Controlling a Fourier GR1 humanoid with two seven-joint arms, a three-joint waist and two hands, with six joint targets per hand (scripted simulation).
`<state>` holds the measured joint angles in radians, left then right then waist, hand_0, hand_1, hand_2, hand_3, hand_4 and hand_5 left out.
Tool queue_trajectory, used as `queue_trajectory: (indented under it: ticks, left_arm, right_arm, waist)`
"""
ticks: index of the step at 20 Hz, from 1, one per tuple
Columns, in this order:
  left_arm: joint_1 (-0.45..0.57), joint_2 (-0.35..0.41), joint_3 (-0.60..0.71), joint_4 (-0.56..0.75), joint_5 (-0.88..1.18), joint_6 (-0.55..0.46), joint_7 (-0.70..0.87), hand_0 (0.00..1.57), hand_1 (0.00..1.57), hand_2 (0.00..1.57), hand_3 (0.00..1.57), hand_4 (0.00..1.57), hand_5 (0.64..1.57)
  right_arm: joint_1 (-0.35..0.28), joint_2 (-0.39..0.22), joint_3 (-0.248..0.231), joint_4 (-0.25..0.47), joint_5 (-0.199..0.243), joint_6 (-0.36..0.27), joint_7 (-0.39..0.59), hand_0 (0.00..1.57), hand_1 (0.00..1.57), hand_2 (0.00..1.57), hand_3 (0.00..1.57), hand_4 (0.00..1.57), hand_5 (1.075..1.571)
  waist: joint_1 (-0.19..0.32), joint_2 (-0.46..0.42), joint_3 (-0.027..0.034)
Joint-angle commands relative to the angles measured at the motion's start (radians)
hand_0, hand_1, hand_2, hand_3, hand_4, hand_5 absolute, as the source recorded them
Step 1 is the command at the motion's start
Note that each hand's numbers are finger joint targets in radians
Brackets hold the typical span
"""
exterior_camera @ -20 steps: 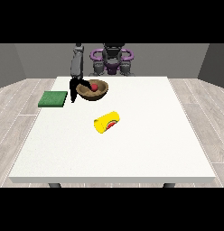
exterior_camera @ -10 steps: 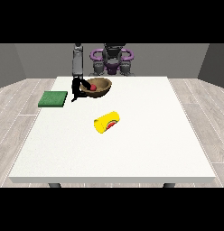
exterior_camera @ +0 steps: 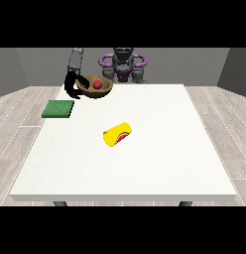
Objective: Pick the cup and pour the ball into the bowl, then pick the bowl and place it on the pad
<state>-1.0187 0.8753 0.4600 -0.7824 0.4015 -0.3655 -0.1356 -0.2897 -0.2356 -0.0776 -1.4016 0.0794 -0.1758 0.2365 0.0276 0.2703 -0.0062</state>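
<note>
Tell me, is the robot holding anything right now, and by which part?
Yes: the hand at the view's left holds the brown wooden bowl by its left rim, the red ball inside.

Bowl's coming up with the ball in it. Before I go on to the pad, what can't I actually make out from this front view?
- How the hand at the view's left grips the bowl: too small, fingers partly behind the rim.
- The other hand: not visible near the torso.
- The bowl's underside and its gap above the table: unclear.
- Inside of the tipped cup: mouth faces away.

Bowl (exterior_camera: pixel 96 88) rim partly behind the hand at the view's left (exterior_camera: pixel 72 87) — finger positions too small to tell
</note>
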Motion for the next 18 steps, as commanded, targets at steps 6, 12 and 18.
queue_trajectory:
  ticks: [6,12,18]
  left_arm:
    - [0.069,0.112,0.068,0.063,0.016,-0.039,-0.053,0.0,0.0,0.0,0.0,0.0,1.539]
    - [-0.003,0.063,0.015,-0.027,0.02,-0.003,-0.021,0.0,0.0,0.0,0.0,0.0,1.539]
    - [0.031,0.079,0.021,-0.055,0.008,0.037,-0.026,0.0,0.0,0.0,0.0,0.0,1.533]
  right_arm:
    - [-0.027,-0.171,-0.101,0.093,-0.07,0.179,-0.055,1.57,1.57,1.57,1.57,1.3,1.52]
    - [-0.256,-0.199,-0.164,0.294,-0.061,0.142,-0.053,1.57,1.57,1.57,1.57,1.3,1.519]
    - [-0.248,-0.286,-0.231,0.417,-0.092,0.225,-0.185,1.57,1.57,1.57,1.48,1.31,1.532]
  waist:
    - [-0.072,0.046,0.0069]
    - [-0.015,0.099,0.0077]
    - [-0.052,0.101,0.0073]
